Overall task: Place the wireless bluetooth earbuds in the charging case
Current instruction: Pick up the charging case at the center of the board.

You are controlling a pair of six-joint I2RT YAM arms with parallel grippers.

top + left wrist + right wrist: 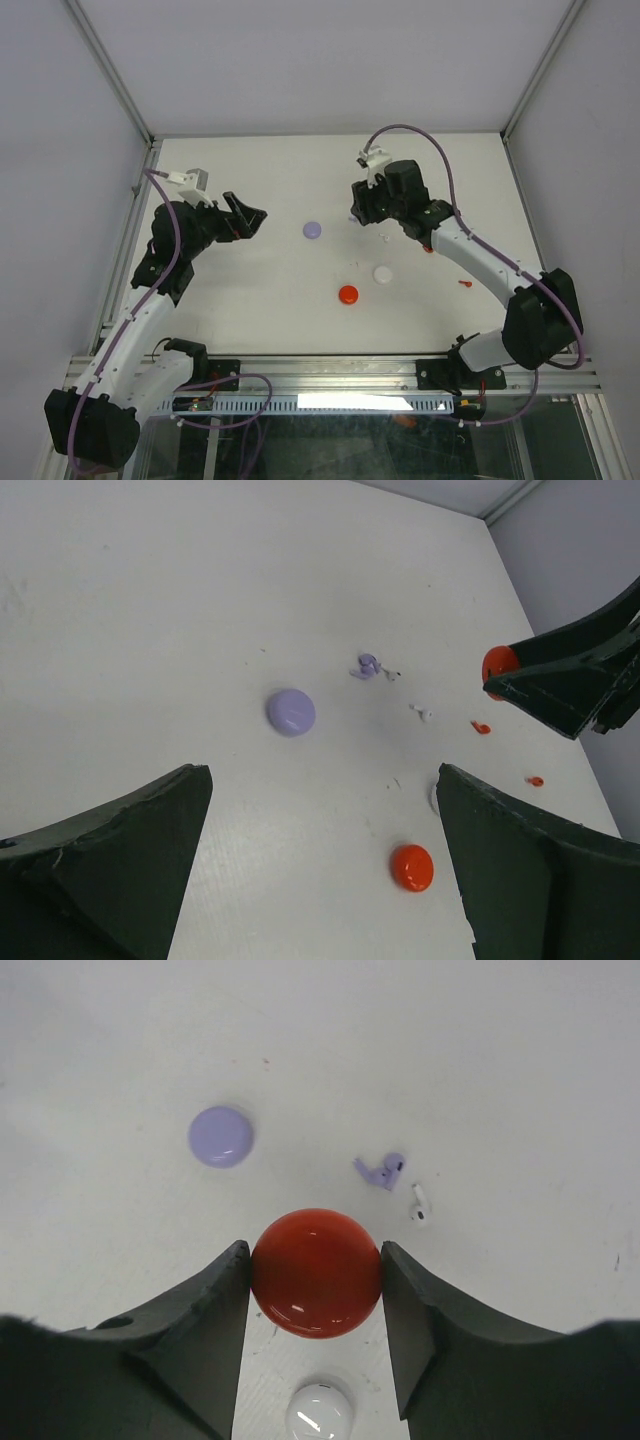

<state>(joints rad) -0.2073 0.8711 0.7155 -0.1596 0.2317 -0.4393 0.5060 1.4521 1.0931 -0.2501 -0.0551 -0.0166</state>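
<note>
The scene is lit brightly and evenly from above. The white table [250, 300] is rendered almost without texture, and only faint, soft-edged shadows are cast beneath the arms in the top view. A strip of glare is seen on the rail [355, 402] at the near edge. The tiny pieces on the table are barely resolved from above. In the right wrist view, small white highlights are reflected on the red ball [316, 1272] and the white disc [320, 1412]. The dark fingers [150, 1360] are slightly softened there. In the left wrist view, the fingers [100, 860] are shown dark, with little surface detail.
</note>
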